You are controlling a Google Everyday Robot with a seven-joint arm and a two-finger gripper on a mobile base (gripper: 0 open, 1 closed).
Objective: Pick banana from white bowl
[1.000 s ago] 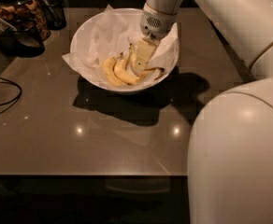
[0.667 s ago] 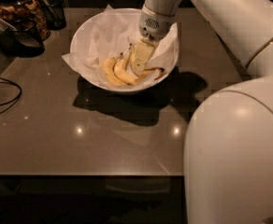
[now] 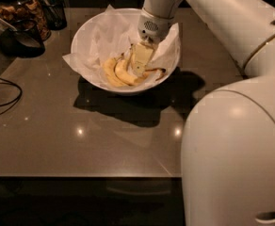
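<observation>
The white bowl [image 3: 88, 36], lined with crumpled white paper, stands at the back middle of the dark table. Bananas lie in its front part. The banana [image 3: 152, 74], curved with brown streaks, lies at the right, partly under the gripper. Two shorter, cleaner bananas [image 3: 114, 73] lie to its left. My gripper [image 3: 139, 64] reaches straight down into the bowl from the arm above and sits on or right against the bananas. It hides where it meets the streaked banana.
A dark glass jar [image 3: 22, 11] with brownish contents and a dark cup [image 3: 27, 37] stand at the back left. A black cable [image 3: 3, 95] lies at the left edge. My white arm and base [image 3: 236, 149] fill the right side.
My gripper has sunk slightly lower and a little to the left inside the bowl. The bananas and the bowl have not visibly moved.
</observation>
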